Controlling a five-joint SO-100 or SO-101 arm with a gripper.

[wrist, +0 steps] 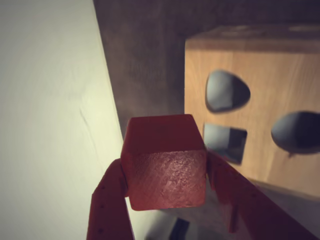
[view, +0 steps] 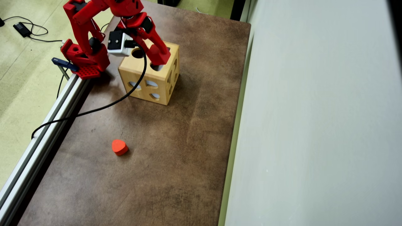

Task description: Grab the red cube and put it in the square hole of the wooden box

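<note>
Brown table (view: 163, 150); hand (wrist: 167, 187) clamps cube (wrist: 165, 170) over box (view: 150, 73) top, square hole (wrist: 226, 143) just right.

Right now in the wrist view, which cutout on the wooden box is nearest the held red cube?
The dark square hole in the light-tan wooden box, right beside the small red cube. It alone has straight sides and corners; the other two cutouts are rounded and farther off.

Brown table (view: 176, 150) bears the wooden box (view: 147, 83) and an orange heart block (view: 119, 147).
</note>
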